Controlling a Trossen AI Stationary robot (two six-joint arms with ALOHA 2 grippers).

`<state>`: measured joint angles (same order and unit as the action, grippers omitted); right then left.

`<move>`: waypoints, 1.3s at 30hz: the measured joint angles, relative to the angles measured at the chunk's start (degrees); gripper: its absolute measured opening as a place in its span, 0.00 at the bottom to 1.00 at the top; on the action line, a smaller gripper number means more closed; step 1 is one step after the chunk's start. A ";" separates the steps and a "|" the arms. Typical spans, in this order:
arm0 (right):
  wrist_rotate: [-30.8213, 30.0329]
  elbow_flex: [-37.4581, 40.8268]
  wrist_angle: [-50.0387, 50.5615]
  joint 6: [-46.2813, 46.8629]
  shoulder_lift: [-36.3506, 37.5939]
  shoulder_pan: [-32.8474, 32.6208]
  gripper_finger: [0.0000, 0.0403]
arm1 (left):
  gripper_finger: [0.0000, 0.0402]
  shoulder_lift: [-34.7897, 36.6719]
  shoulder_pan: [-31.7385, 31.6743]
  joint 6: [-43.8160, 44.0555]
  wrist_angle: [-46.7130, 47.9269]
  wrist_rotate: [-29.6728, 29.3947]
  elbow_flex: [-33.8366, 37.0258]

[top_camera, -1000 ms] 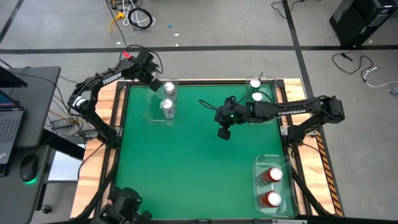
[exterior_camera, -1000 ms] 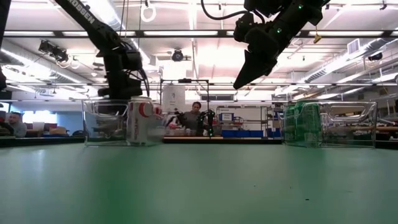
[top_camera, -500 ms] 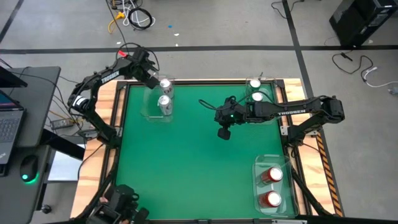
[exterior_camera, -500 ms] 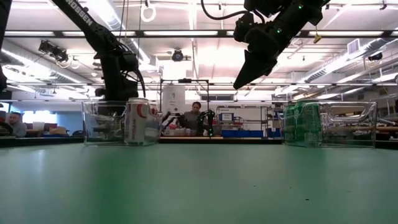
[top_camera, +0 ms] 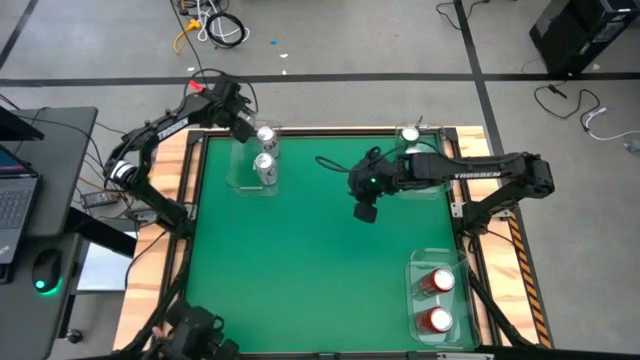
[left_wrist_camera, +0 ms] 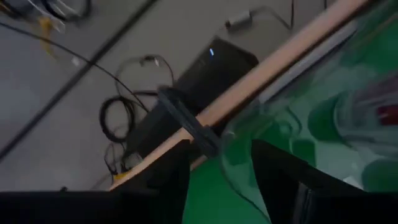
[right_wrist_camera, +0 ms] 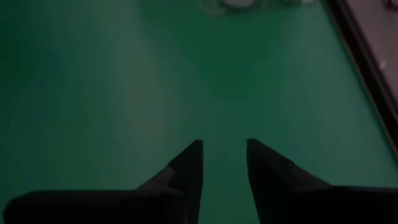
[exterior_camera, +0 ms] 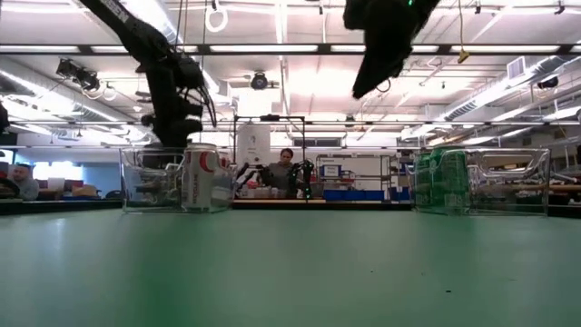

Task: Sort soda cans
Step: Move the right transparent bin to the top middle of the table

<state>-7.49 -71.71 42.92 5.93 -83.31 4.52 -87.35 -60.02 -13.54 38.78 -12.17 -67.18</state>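
Two silver-grey cans (top_camera: 266, 135) (top_camera: 264, 166) stand upright in a clear tray (top_camera: 237, 182) at the far left; the nearer one (exterior_camera: 201, 177) shows in the low view. Two green cans (top_camera: 410, 133) (top_camera: 415, 155) stand in the far right tray (top_camera: 441, 150). Two red cans (top_camera: 437, 282) (top_camera: 437, 320) stand in the near right tray (top_camera: 414, 266). My left gripper (top_camera: 243, 128) (left_wrist_camera: 217, 149) is open at the left tray's far left corner, whose clear wall (left_wrist_camera: 233, 146) runs between the fingers. My right gripper (top_camera: 366, 212) (right_wrist_camera: 224, 146) (exterior_camera: 368, 86) hangs open, high over the middle of the mat. My left gripper stands astride the clear tray's wall at its far left corner, coming from above and from the far left. I cannot tell whether either finger touches the wall.
The green mat (top_camera: 300, 260) lies bare between the trays. Wooden table edges (top_camera: 185, 190) frame it. A laptop and a mouse (top_camera: 45, 270) sit left of the table, and cables lie on the floor beyond. People (exterior_camera: 286, 165) show far behind in the low view.
The left tray and its two silver-grey cans have slid a little toward the table's far left corner, and my left gripper has moved the same way. My right gripper has risen higher over the mat and shifted slightly toward the right edge.
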 joint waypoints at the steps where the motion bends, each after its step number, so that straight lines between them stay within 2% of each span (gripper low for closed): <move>1: 0.12 -1.63 3.15 1.01 0.00 -0.56 0.28 | 0.44 1.26 0.40 0.00 -0.23 -0.24 0.00; 6: 2.78 -8.03 17.97 8.32 0.04 -4.94 0.29 | 0.45 8.76 2.84 0.24 -0.61 -0.17 -0.04; 11: 7.99 -10.01 29.87 20.06 0.07 -10.03 0.31 | 0.45 16.74 6.93 2.56 -2.21 2.12 -0.09; 14: 11.33 -10.01 35.14 30.80 -0.10 -12.44 0.35 | 0.44 20.84 9.80 3.95 -3.38 5.35 -0.09; 19: 13.15 -9.96 39.54 46.94 -0.76 -16.00 0.47 | 0.44 25.30 14.41 6.35 -3.67 5.95 -0.11; 26: 15.47 -4.75 38.31 60.08 -0.98 -21.00 0.57 | 0.44 26.78 19.93 6.73 -1.92 5.95 -0.11; 32: 18.11 1.12 29.89 69.42 -1.05 -25.63 0.56 | 0.44 26.78 22.80 6.73 -1.76 5.82 -0.11; 39: 18.29 5.18 27.29 78.62 -1.05 -28.52 0.51 | 0.44 26.75 23.83 6.75 -1.79 4.57 -0.11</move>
<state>10.80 -66.53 70.21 84.55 -84.36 -24.00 -60.60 -36.18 -6.79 36.99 -7.60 -67.29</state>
